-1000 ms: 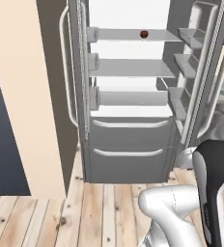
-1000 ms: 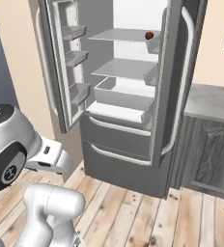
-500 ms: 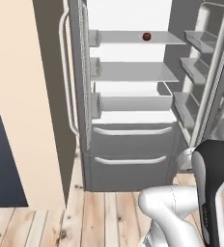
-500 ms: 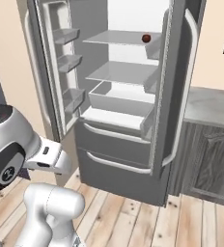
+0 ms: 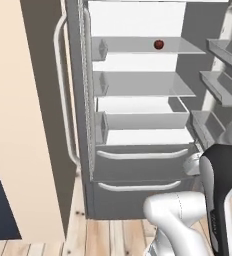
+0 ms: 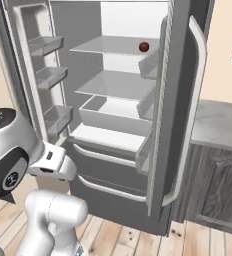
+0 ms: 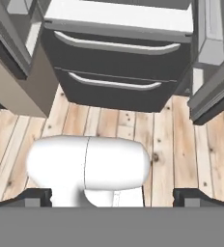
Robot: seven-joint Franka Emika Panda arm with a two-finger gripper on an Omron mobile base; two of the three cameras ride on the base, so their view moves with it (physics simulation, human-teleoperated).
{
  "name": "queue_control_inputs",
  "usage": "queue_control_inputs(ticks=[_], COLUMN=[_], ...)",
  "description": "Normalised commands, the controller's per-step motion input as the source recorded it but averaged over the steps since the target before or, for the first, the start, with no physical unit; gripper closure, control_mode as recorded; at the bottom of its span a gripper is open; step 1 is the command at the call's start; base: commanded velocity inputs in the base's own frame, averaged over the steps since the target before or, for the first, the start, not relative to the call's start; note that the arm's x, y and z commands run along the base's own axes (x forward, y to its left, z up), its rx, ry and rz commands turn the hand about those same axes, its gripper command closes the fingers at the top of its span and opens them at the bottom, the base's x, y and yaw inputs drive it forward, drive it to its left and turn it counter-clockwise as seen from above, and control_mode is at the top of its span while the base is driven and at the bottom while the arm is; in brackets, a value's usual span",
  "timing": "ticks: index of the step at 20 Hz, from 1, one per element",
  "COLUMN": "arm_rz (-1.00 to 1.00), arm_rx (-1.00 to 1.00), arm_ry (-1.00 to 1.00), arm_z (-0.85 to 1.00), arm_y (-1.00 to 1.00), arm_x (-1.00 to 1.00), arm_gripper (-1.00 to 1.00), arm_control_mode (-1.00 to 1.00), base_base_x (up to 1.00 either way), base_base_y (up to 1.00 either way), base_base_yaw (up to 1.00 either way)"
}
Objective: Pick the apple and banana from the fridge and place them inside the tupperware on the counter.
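While shelved, apple (image 5: 159,44) above gripper (image 7: 112,195)

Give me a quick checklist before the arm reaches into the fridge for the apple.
1. Fridge doors open: ok, both swung wide, shelves exposed.
2. Apple located: ok, on the top glass shelf, toward its right side in the left base view, nothing beside it.
3. Banana located: cannot tell, not spotted on the shelves or in the door bins.
4. Pincer open and empty: ok, tips stand wide apart with nothing between them.
5. Pincer aimed at the apple: not ok, the hand view looks down at the lower drawers and wood floor.
6. Tupperware ready on the counter: cannot tell.
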Motion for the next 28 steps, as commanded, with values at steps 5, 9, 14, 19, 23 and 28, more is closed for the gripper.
queue_control_inputs(ticks=[5,9,14,19,23,28], arm_rz=[0.00,0.00,0.00,0.00,0.00,0.00], arm_rx=[0.00,0.00,0.00,0.00,0.00,0.00], arm_ry=[0.00,0.00,0.00,0.00,0.00,0.00], arm_z=[0.00,0.00,0.00,0.00,0.00,0.00], arm_y=[0.00,0.00,0.00,0.00,0.00,0.00], arm_x=[0.00,0.00,0.00,0.00,0.00,0.00], arm_gripper=[-1.00,-1.00,-1.00,-1.00,-1.00,-1.00], arm_control_mode=[1.00,1.00,1.00,1.00,1.00,1.00], base_base_x=[0.52,0.61,0.64,0.62,0.50,0.64], base_base_y=[0.34,0.17,0.02,0.00,-0.01,-0.05], base_base_yaw=[-0.24,-0.22,-0.07,0.00,0.00,-0.01])
